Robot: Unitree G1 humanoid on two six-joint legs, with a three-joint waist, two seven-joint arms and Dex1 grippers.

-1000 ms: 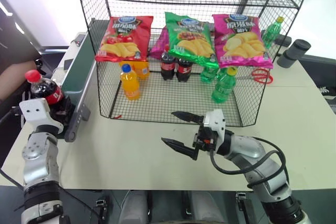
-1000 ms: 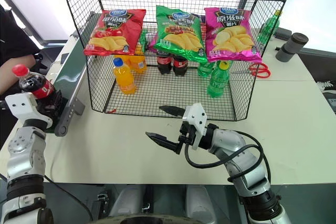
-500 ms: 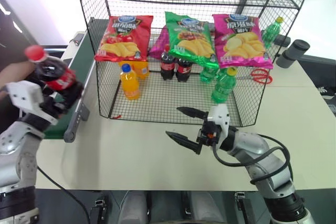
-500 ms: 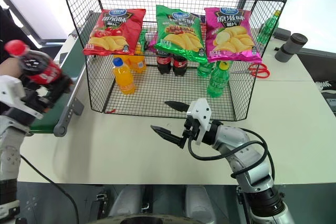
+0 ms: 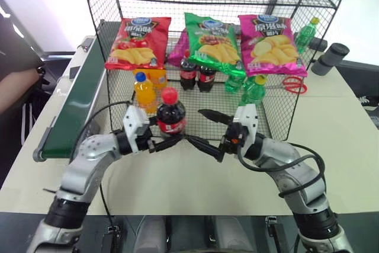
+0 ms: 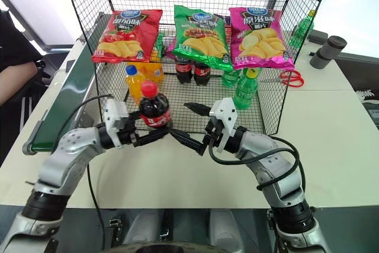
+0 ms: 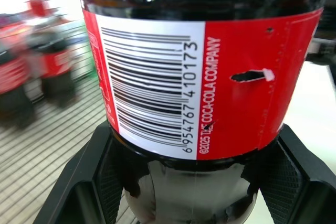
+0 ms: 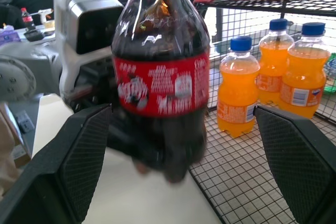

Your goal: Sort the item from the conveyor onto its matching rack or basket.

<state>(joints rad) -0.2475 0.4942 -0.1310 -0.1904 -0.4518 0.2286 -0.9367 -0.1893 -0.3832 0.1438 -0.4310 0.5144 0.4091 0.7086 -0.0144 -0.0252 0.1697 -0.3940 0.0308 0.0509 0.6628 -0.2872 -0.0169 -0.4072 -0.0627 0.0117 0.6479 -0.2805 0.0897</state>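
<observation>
On the far left the conveyor (image 5: 71,111) is bare, so the pick-up step is done. My left gripper (image 5: 161,144) is clamped on the lower body of the cola bottle (image 5: 170,118) and holds it upright above the table (image 5: 331,117), just in front of the basket (image 6: 269,127). Facing it, my right gripper (image 5: 204,130) is spread wide, 1 finger on each side of the bottle, not touching it as far as I can tell. I judge this as a handover between my 2 arms. What is left: the right fingers must close on the bottle, the left must let go, and then the bottle must go into the basket.

Inside the basket stand orange soda bottles (image 5: 145,92), 2 cola bottles (image 5: 197,74) and green bottles (image 5: 253,89). 3 chip bags (image 5: 214,42) hang over them, so the way in is low. Only the low front edge of the basket stands between the bottle and the floor of the basket. Red scissors (image 5: 294,85) lie on the right.
</observation>
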